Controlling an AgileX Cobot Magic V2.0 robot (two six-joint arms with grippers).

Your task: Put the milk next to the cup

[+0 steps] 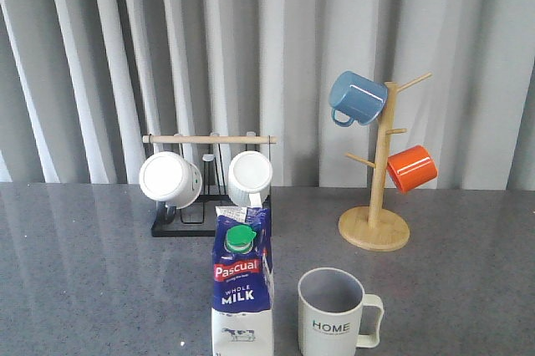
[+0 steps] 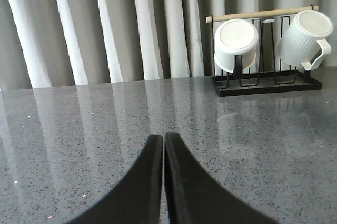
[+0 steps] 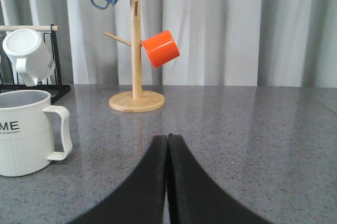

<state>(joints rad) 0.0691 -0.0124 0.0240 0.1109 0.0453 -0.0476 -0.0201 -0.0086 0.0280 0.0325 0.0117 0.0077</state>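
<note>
Milk [image 1: 242, 289] stands upright on the table [image 1: 84, 272], just left of the cup [image 1: 332, 312]. Left tool [image 2: 164, 145] and right tool [image 3: 167, 145] are both closed, empty, clear of the milk. Risk: any further contact could topple the tall carton.

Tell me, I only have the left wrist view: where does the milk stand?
Observer: The milk stands upright at the table's near edge, left of the cup, with a gap between them.
Operator: Which way does the cup's handle point?
Observer: To the right, away from the milk.
Operator: Is the right gripper holding anything?
Observer: No, the right gripper is shut and empty, over bare table right of the cup.
</note>
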